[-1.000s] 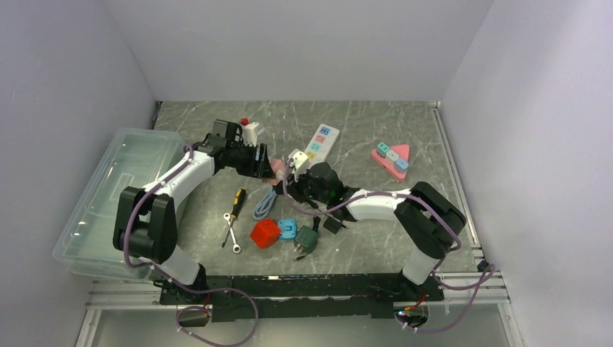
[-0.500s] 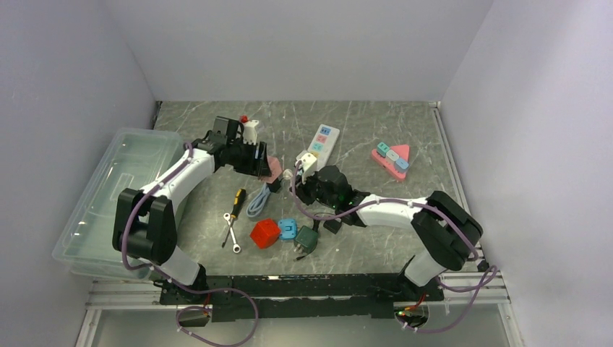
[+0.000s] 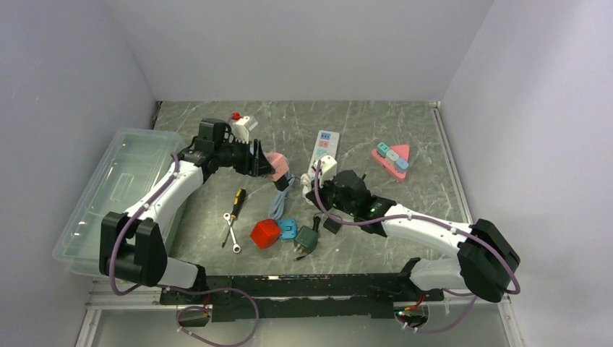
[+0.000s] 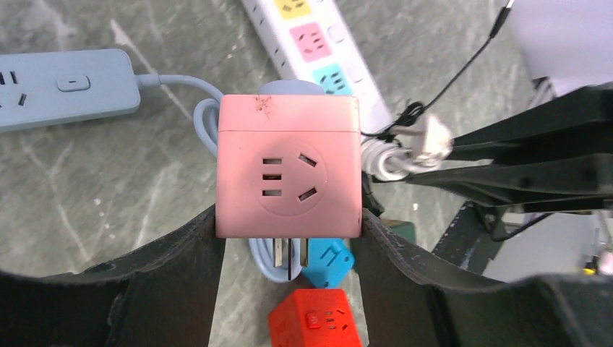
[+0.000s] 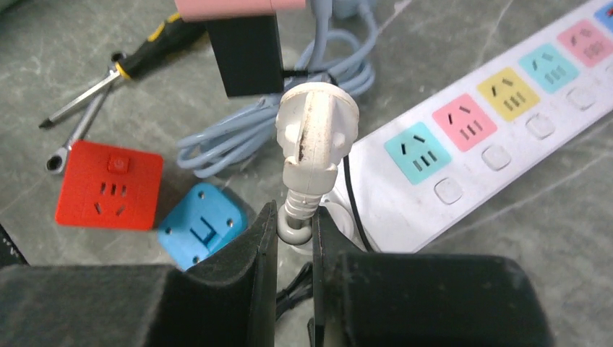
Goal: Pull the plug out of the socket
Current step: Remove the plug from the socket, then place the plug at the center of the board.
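Here, left gripper [image 4: 289,220] clamped on the pink cube socket [image 4: 288,173], one finger on each side. Cube lifted off the table [image 3: 405,123], slotted face toward the wrist camera, three metal prongs sticking out below, scuffed along the top edge.

Right gripper [image 5: 295,217] pinched almost together on the neck of the white plug [image 5: 316,123], round head up. Plug out of the socket, just beside the cube and apart from it.

Below, on the marbled surface:
- white power strip [image 5: 506,116] with teal, pink, yellow and blue outlet panels, a square button by each
- grey-blue strip [image 4: 65,87] with its looped cable
- red cube [image 5: 108,184] with a small square button, the mark on it too small to read
- blue cube [image 5: 199,220] with an L-shaped slot
- yellow-handled screwdriver [image 5: 163,35] beside a wrench [image 5: 58,160]

Any print on the strips too small to read.
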Robot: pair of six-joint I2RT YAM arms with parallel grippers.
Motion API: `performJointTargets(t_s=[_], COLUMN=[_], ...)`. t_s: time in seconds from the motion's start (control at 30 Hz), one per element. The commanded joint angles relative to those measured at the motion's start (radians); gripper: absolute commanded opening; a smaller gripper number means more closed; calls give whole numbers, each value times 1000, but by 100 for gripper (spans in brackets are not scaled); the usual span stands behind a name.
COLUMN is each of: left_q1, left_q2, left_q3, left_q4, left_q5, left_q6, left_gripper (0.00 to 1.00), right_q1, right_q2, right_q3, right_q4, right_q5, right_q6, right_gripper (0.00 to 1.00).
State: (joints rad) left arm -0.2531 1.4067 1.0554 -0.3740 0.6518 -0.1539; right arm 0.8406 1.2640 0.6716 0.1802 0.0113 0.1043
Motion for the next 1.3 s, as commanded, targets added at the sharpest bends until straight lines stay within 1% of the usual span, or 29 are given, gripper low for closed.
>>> performJointTargets(t_s=[0.0,0.2,0.27,0.3,0.43,0.57,0.67,0.7,0.77,0.83,0.9,1.03,1.1,1.17,1.27], left_q1=[19,36,38,38,38,38,38,38,38,38,38,38,37,38,38], left_q2=[-80,-123,-122,-119,-112,-109,-103,-100,-89,-76,-65,-40,-22,-3,25], left_q3=[-12,-31,-36,-38,-44,-50,-56,-57,-58,-61,-61,-60,-53,-49,-59], left_q4=[181,172,177,182,202,233,259,264,279,288,293,285,262,245,268], left_q5=[173,107,115,122,157,210,246,253,270,281,287,282,266,248,248], left_q6=[-75,-85,-91,-96,-110,-126,-145,-150,-167,-181,-189,-196,-192,-194,-223], left_gripper=[0,0,0,0,0,0,0,0,0,0,0,0,0,0,0], right_q1=[35,167,185,192,210,210,201,184,121,36,-23,-49,-58,-61,-62], right_q2=[-23,30,37,37,-13,-120,-196,-211,-198,-148,-98,-10,27,61,122], right_q3=[-43,-52,-61,-62,-71,-85,-88,-81,-43,25,87,161,187,200,214], right_q4=[-89,-92,-69,-65,-54,-31,25,43,40,-4,-20,-31,-27,-9,18], right_q5=[32,145,149,155,198,244,269,252,146,27,-88,-152,-194,-232,-256], right_q6=[101,128,147,154,152,100,47,32,25,51,40,-31,-57,-69,-67], right_gripper=[6,19,26,31,59,74,87,89,89,83,79,78,76,75,73])
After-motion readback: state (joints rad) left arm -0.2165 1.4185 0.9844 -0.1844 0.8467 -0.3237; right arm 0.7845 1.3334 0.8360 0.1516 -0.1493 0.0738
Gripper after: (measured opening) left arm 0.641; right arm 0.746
